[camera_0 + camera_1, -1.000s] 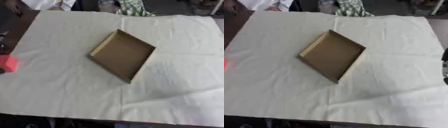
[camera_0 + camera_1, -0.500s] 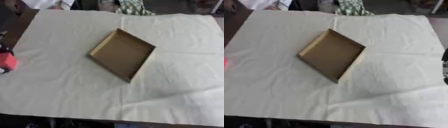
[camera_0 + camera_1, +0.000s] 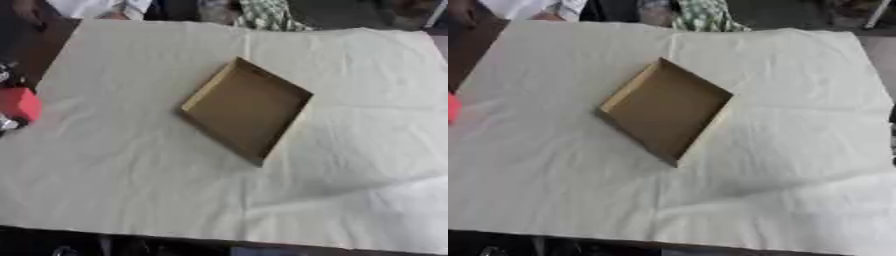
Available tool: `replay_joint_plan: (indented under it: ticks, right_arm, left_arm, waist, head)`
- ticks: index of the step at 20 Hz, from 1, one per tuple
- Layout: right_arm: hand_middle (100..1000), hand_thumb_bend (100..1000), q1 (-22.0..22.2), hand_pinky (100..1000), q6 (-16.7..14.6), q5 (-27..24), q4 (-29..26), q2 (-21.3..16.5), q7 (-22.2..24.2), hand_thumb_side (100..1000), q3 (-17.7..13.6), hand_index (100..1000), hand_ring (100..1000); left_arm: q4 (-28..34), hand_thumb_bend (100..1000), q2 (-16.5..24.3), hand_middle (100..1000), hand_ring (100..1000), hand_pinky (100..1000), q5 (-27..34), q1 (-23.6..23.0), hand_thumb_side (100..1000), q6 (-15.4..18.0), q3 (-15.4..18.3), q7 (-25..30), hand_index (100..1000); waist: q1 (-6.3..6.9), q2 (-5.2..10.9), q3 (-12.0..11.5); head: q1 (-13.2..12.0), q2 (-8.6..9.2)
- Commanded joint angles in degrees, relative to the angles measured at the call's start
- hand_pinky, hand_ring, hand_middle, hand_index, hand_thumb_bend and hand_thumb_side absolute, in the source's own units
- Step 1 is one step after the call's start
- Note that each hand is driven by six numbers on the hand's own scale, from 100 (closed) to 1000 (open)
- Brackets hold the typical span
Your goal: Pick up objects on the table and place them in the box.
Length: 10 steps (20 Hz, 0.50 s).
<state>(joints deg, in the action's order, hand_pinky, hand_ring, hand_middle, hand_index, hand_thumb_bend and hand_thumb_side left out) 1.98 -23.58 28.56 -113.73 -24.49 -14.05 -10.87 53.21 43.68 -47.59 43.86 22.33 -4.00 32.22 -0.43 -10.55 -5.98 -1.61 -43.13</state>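
Observation:
A shallow brown cardboard box lies open and turned cornerwise in the middle of the white cloth, with nothing in it. At the far left edge my left hand is curled round a red block; only bits of black and silver fingers show above and below it. In the right eye view just a sliver of the red object shows. A dark sliver at the right edge may be my right hand; its fingers are cut off by the frame.
The cloth is wrinkled and covers most of the table; bare dark tabletop shows at the upper left. A checked green cloth and a person's white sleeve lie beyond the far edge.
The red object in my left hand has moved a little farther from me along the left edge. The box has not moved.

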Motion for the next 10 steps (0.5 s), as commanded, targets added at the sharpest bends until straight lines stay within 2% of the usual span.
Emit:
replay_joint_plan:
  ticks: [1, 5, 10]
  right_arm:
    - [838, 100, -0.32, 873, 0.04, -0.40, -0.86, -1.32, -0.04, 819, -0.27, 786, 783]
    - [839, 100, -0.40, 873, -0.02, -0.44, -0.86, -1.69, -0.02, 818, -0.25, 786, 784]
    - [839, 100, -0.61, 873, -0.13, -0.68, -0.86, -1.91, 0.18, 818, -0.14, 786, 784]
  left_arm:
    - [2.37, 305, 0.72, 617, 640, 563, 1.95, 2.74, 100, 0.34, -0.94, 2.23, 741]
    - [4.01, 292, -1.33, 618, 640, 556, 3.03, 6.49, 100, 1.10, -2.83, 4.74, 744]
    - [5.68, 256, -6.24, 616, 633, 545, 5.00, 11.38, 100, 2.25, -5.39, 7.32, 743]
  waist:
    - [0.35, 0.98, -0.07]
    - [0.62, 1.13, -0.07]
    - [0.74, 1.19, 0.32]
  head:
    - [-0.31, 0.17]
    - [-0.47, 0.11]
    - [-0.10, -0.08]
